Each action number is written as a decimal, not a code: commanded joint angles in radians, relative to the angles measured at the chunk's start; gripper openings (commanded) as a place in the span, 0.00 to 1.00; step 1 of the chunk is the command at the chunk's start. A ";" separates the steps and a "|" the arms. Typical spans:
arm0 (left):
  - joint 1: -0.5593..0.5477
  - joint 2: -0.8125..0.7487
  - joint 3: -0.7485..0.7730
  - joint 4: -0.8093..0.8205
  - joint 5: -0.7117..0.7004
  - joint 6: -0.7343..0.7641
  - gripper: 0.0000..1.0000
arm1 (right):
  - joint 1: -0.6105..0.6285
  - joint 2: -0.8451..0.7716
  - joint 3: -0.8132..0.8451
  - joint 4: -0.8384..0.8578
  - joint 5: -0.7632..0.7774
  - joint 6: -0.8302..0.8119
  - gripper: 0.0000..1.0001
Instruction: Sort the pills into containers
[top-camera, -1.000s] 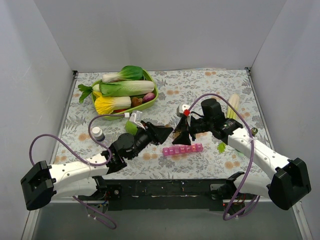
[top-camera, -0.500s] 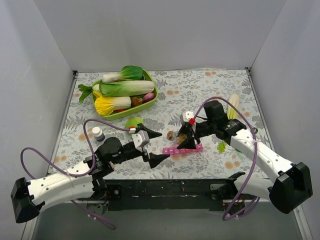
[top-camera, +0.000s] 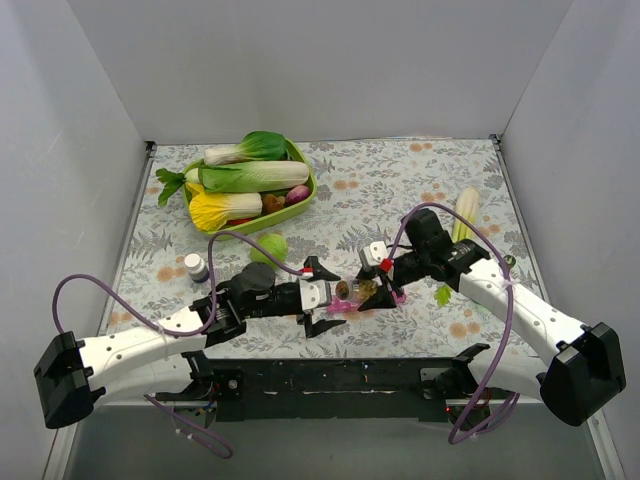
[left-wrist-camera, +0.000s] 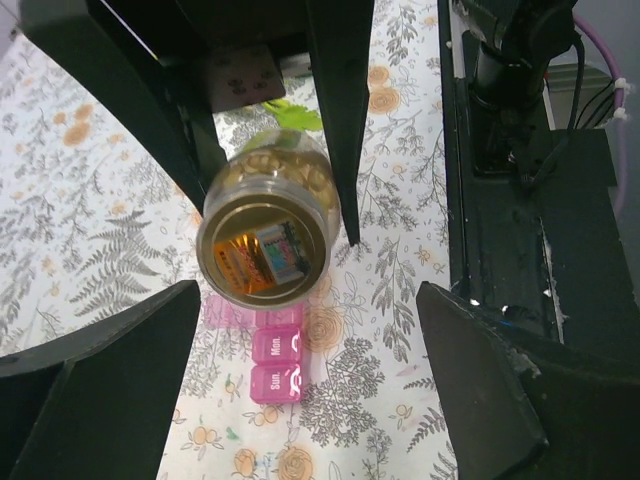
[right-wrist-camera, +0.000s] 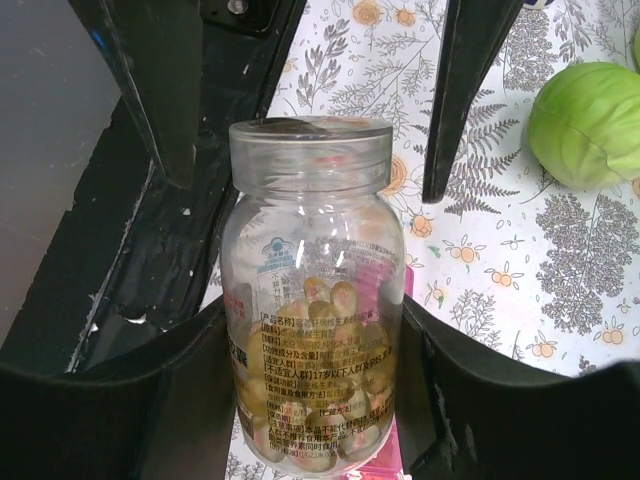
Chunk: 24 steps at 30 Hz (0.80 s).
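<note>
Left wrist: pill-box (left-wrist-camera: 277, 362) lids read "Sun.", "Mon."; bottle (left-wrist-camera: 265, 235) print possibly Chinese.

— What did we have around the bench?
— Three plain, pale grey walls: a back wall (top-camera: 330, 70), a left wall (top-camera: 60, 150) and a right wall (top-camera: 590, 130). They met in two straight corner seams at the rear.
— And underfoot?
— We saw a cloth (top-camera: 400, 170) lying flat from wall to wall, printed with grey ferns and small orange blossoms. Beyond the near edge lay a dull grey surface (top-camera: 330, 452). We could not tell whether it was floor.
— The light?
— Soft and even. We noted only faint shadows.
</note>
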 joint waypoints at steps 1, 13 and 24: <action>0.002 -0.049 0.055 0.008 0.040 0.025 0.88 | 0.007 -0.016 -0.024 -0.014 0.008 -0.062 0.02; 0.003 0.034 0.109 -0.012 0.081 -0.016 0.57 | 0.016 -0.006 -0.012 -0.023 0.022 -0.071 0.01; 0.020 0.031 0.141 -0.079 -0.202 -0.381 0.00 | 0.014 -0.018 -0.039 0.061 0.106 0.030 0.01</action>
